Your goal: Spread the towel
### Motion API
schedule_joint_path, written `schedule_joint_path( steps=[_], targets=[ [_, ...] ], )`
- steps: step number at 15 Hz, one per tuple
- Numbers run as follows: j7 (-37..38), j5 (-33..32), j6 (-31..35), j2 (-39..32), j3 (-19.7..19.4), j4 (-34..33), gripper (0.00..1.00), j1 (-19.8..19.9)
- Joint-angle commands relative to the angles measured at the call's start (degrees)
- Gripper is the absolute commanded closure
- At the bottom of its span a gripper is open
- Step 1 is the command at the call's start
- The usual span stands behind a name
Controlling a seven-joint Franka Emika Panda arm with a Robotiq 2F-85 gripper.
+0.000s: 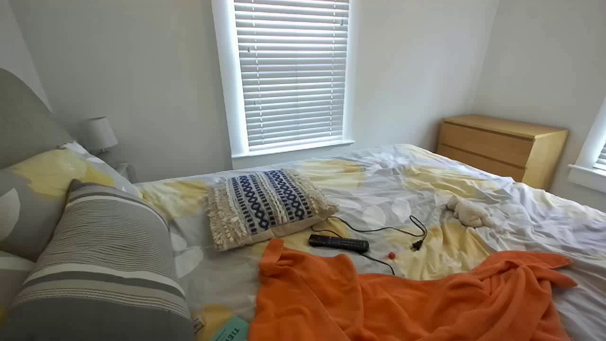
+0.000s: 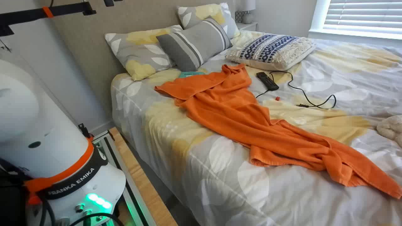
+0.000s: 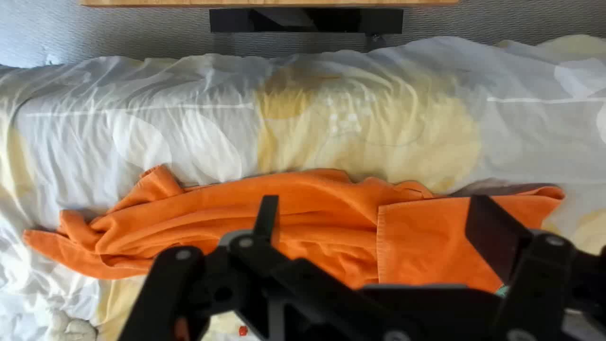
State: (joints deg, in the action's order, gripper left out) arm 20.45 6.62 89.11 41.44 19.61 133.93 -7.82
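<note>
Towel [image 2: 234,108] lies along one side of the bed [image 2: 216,188], stretched lengthwise but rumpled. Progress, my reading: partial. Length roughly laid out; width bunched. To do: open the flap folded over at the end nearer the grey striped pillow [image 2: 196,44], loosen the twist at the opposite end, flatten the ridges between. Gripper [image 3: 378,220] spread wide in the wrist view, holding nothing, poised above the folds; looks clear of the cloth. Not clearly seen in either exterior view.
</note>
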Motion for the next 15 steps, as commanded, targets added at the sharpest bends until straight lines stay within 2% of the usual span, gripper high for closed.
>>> schedule_joint_path(
  steps=[1,13,15],
  targets=[
    [0.2,-0.2,-0.1,-0.1,-0.2,-0.1,0.0,-0.3],
    [0.2,-0.2,-0.1,-0.1,-0.2,-0.1,0.0,-0.3],
    [0.1,0.2,1.1,-1.7,-2.7,0.9,0.0,1.5]
  ],
)
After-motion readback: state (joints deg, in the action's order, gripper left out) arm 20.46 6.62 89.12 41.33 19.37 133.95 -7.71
